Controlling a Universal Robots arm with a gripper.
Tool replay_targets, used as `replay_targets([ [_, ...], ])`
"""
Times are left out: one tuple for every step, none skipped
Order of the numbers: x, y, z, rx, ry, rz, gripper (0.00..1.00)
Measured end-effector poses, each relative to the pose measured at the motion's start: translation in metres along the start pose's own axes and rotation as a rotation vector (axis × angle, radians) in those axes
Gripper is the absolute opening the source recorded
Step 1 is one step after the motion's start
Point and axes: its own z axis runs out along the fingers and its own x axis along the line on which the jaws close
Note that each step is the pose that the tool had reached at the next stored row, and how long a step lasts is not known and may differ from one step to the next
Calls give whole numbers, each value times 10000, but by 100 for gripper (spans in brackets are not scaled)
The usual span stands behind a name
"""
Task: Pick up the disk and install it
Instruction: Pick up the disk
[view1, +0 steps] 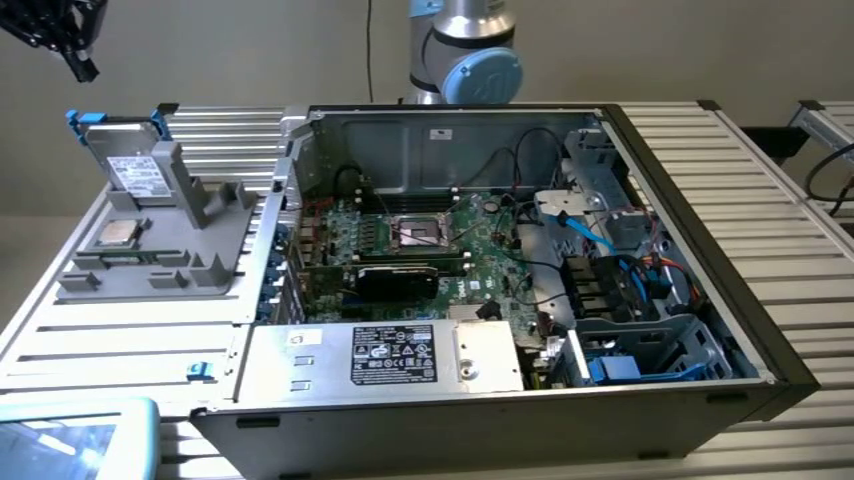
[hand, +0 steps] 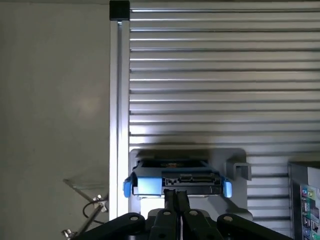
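Observation:
The disk (view1: 138, 172) stands on edge in a grey holder (view1: 200, 230) at the exterior view's left, silver with a white label and a bright blue bracket. My black gripper (view1: 86, 68) hangs high above it near the upper left corner, apart from it. Looking down in the wrist view, the disk's (hand: 150, 184) blue-framed connector edge lies just beyond my gripper (hand: 175, 194). The two fingers (hand: 170, 202) are pressed together, shut, with nothing between them.
An open computer case (view1: 694, 200) takes up the middle and right, with a motherboard (view1: 427, 240), a silver power supply box (view1: 400, 355) and a drive bay (view1: 654, 350) at its near right. A small square processor chip (view1: 118, 232) lies on the holder. The arm's base (view1: 461, 55) stands behind the case.

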Motion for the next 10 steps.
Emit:
replay_targets([
  [0,0,0,-12,11,-190,11],
  [0,0,1,-26,22,-363,11],
  [0,0,1,-39,32,-543,11],
  [0,0,2,-52,42,-727,11],
  [0,0,2,-61,53,-912,11],
  [0,0,2,-69,63,-1091,11],
  [0,0,3,-77,73,-1277,11],
  [0,0,3,-83,84,-1462,11],
  [0,0,3,-89,94,-1630,11],
  [0,0,3,-94,105,-1816,11],
])
